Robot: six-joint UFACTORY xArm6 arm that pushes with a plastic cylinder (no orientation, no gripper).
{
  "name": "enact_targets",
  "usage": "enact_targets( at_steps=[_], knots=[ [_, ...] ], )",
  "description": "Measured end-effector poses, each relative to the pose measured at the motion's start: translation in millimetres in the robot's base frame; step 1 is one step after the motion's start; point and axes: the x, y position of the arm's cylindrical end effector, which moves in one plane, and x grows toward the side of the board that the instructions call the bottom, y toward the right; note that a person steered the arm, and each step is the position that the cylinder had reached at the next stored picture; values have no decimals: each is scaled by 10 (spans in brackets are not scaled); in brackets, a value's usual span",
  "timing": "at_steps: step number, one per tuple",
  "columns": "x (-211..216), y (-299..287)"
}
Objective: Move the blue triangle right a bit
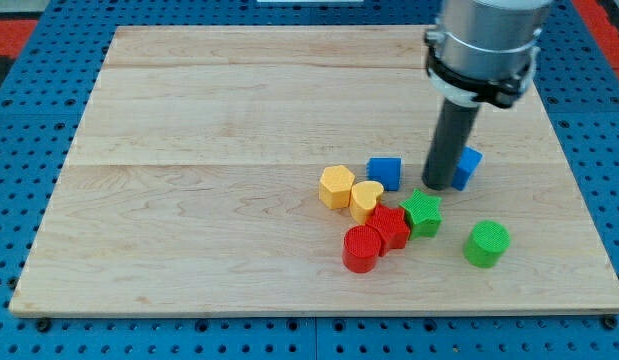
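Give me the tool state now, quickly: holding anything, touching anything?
My tip: a bare rod, so it holds nothing; it stands at the left side of the blue block, apparently touching it.

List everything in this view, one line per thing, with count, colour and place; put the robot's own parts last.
Wooden board: one, pale, fills the view.
Blue block: one, shape unclear, board's centre-right.
Blue block partly hidden: one, behind the rod, on its right.
Yellow hexagon: one, left of the cluster.
Yellow heart: one, touching the hexagon.
Red blocks: two, one a cylinder, cluster's bottom.
Green star: one, below the rod.
Green cylinder: one, lower right, apart.
My tip: one, dark, between the blue blocks.
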Motion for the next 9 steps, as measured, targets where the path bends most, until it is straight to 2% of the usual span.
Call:
enact_targets(
  at_steps=[1,2,3,4,5,6,7,9],
  knots=[
    [125,143],
    [48,368],
    [-371,194],
    [-840,-437],
    [-815,-731],
    [-743,-1585],
    [-378,-1520],
    [-219,-356]
  ],
)
